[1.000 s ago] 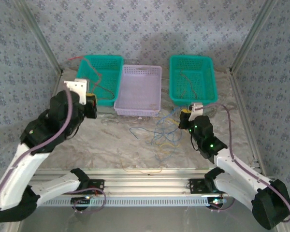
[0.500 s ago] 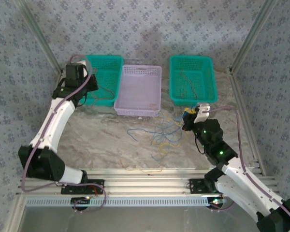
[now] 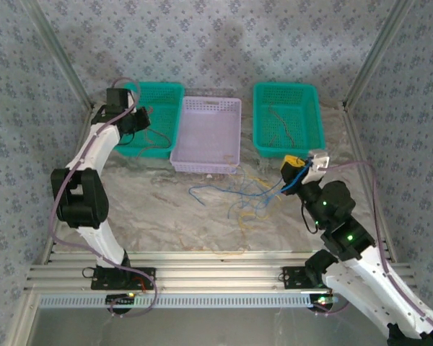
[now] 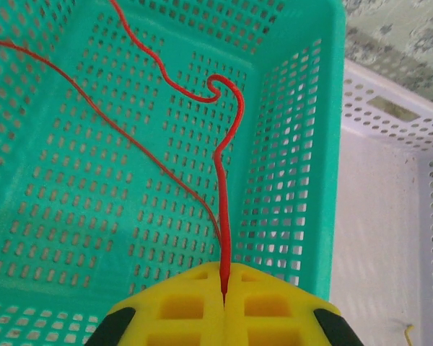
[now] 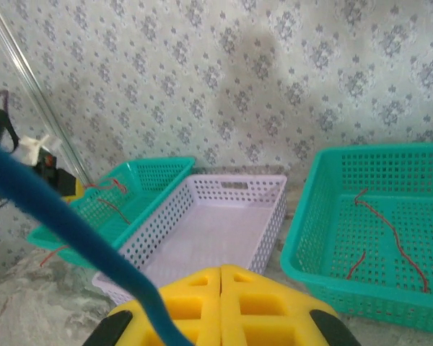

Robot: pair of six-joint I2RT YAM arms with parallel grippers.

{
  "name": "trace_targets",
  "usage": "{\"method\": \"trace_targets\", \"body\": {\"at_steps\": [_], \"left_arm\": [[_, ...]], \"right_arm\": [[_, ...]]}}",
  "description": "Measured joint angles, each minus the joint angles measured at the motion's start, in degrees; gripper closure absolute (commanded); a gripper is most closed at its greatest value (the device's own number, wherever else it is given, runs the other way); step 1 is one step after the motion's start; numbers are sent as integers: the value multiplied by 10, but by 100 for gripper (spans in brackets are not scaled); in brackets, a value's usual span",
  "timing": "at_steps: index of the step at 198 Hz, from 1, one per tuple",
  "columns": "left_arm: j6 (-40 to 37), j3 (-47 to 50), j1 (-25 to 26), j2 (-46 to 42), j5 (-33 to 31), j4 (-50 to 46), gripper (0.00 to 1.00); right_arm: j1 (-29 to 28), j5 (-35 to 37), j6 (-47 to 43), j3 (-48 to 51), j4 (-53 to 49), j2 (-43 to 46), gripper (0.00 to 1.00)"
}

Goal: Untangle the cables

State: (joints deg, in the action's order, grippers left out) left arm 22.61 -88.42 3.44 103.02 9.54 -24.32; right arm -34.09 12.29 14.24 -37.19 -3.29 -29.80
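On the desk most cables lie tangled while my left jaws pinch a red cable over the far-left basket, right jaws a blue one.

I see the left basket, middle basket and right basket in a row at the table's far side; cables lie before the middle one.

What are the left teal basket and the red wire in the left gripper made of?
Teal slotted basket: likely moulded plastic, slight sheen, uniform holes. Thin red wire, pinched in the left gripper: seemingly plastic-sheathed, smooth, curling limply; core unseen.
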Motion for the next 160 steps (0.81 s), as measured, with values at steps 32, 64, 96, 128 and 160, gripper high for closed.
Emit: {"method": "trace_targets", "body": {"at_steps": [32,64,96,128,160], "left_arm": [[2,0,0,2,7,5,100],[15,11,0,-6,21,14,100],[26,19,0,-12,44,25,100],[26,29,1,-10,59,31,100],[30,47,1,2,63,35,100]], "right_arm": [[-2,5,-2,-3,-14,5,100],[-3,6,-3,-2,-19,5,100],[-4,6,-3,-2,-19,4,100],[-6,6,-3,-2,-19,0,100],[-9,6,-3,-1,-19,0,100]]}}
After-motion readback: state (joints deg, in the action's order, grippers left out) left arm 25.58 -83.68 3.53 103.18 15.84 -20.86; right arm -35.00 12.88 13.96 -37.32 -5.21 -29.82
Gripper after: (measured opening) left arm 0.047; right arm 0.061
